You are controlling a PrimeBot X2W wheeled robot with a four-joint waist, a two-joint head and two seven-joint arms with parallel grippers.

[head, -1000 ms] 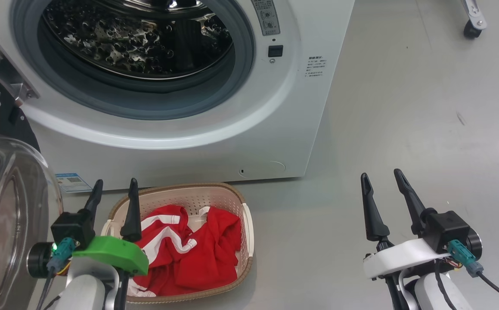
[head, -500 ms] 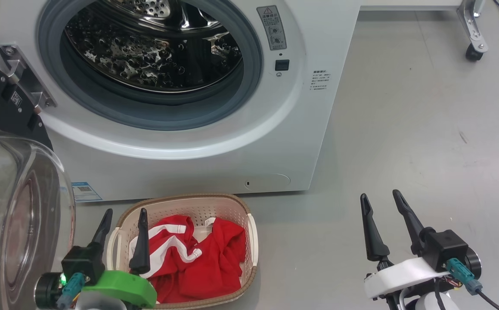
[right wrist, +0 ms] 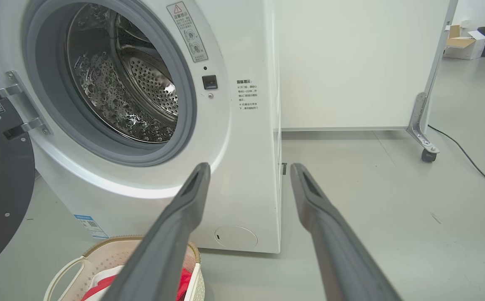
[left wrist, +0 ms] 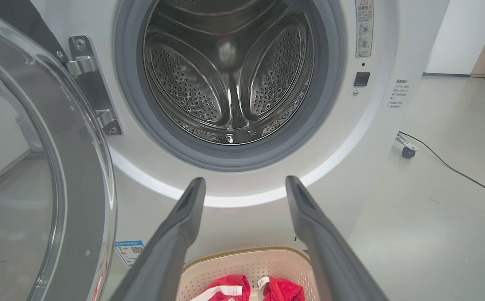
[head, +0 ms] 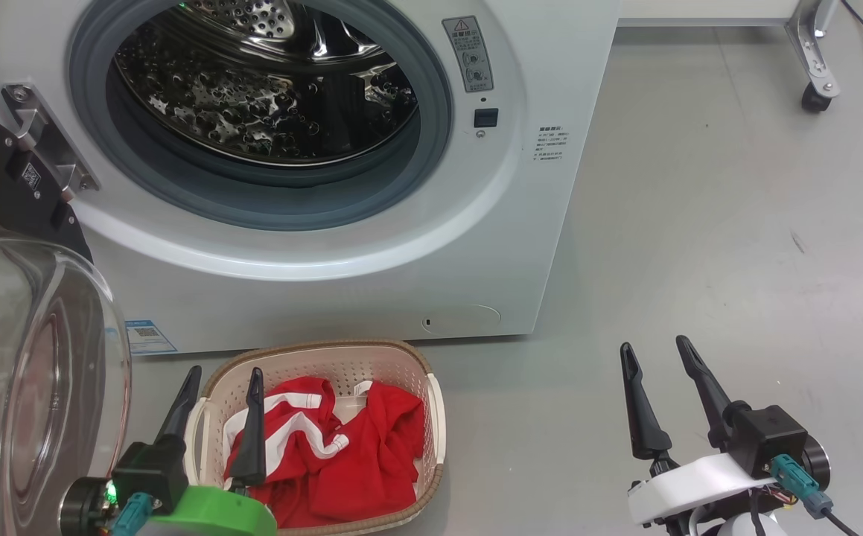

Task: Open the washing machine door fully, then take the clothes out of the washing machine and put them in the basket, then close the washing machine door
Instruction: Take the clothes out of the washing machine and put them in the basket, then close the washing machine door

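Jaws spread wide and empty, the left gripper [head: 224, 371] hovers above the near-left corner of the basket [head: 327, 348], just beside the bulging glass of the washing machine door [head: 36, 357]. The door stands swung out on its hinge [head: 44, 145] at the left side of the opening. The clothes [head: 357, 454], red with white stripes, lie heaped inside the basket, which sits on the floor against the front of the washing machine [head: 327, 298]. The drum [left wrist: 229, 83] appears bare, though its lowest front edge behind the grey gasket [head: 282, 208] is hard to see. Well to the right, the right gripper [head: 653, 344] hangs equally wide over open floor, holding nothing. With unloading apparently finished, closing the door looks like the step in hand. It is probably best done by bringing the left gripper round to the door's outer face or free rim, and pushing in a smooth arc about the hinge. The fingers should keep clear of the glass and the basket, and the push should carry on until the door meets the latch socket [head: 485, 117].
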